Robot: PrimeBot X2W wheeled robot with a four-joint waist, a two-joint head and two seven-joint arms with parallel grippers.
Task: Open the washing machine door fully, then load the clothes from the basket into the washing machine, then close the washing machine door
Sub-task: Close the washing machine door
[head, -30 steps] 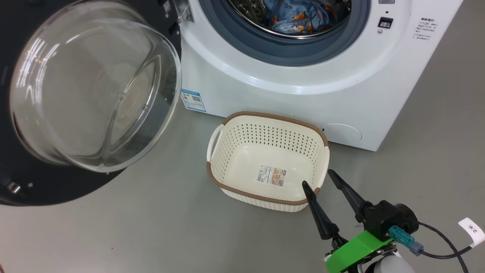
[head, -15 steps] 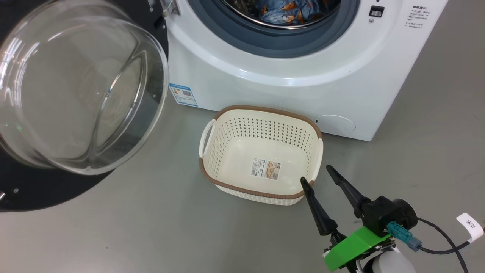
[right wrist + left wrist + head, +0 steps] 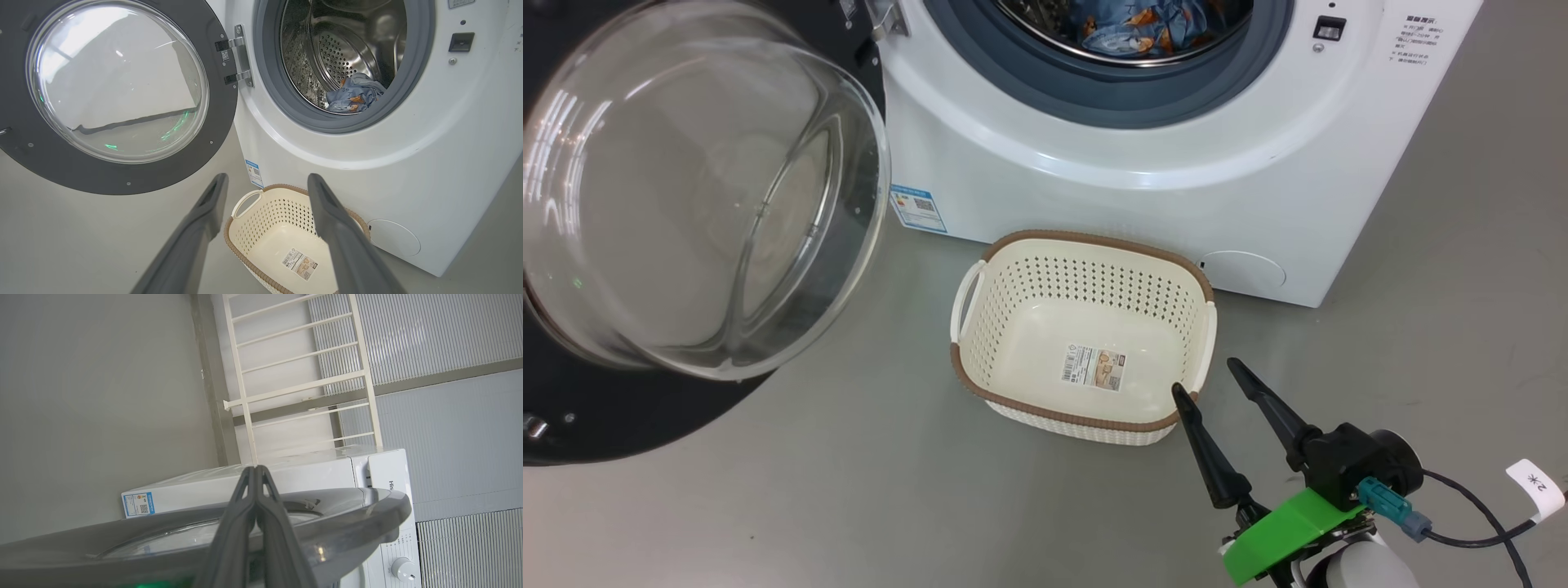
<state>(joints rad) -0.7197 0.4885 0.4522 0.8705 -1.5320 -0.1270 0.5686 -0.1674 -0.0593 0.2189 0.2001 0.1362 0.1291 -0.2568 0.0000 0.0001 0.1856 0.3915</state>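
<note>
The washing machine [image 3: 1143, 188] stands with its drum open, and the clothes [image 3: 1135, 18], blue with orange prints, lie inside the drum [image 3: 353, 96]. The washing machine door [image 3: 686, 196] is swung wide to the left, its glass bowl facing me [image 3: 118, 81]. The basket [image 3: 1086, 282] sits on the floor before the machine with nothing in it but its label. My right gripper [image 3: 1205, 376] hangs open at the basket's near right corner, nothing between its fingers [image 3: 267, 177]. My left gripper [image 3: 255, 468] is shut on nothing, on the far side of the door's rim [image 3: 347, 510].
Grey floor [image 3: 849, 490] lies around the basket and under the open door. A white railing [image 3: 294, 388] and a ribbed wall stand behind the machine in the left wrist view. A cable [image 3: 1478, 523] with a white tag trails from my right wrist.
The head view has shifted, sliding the whole picture a little left and up. The right gripper and the basket hold their places; the door has shifted a little.
</note>
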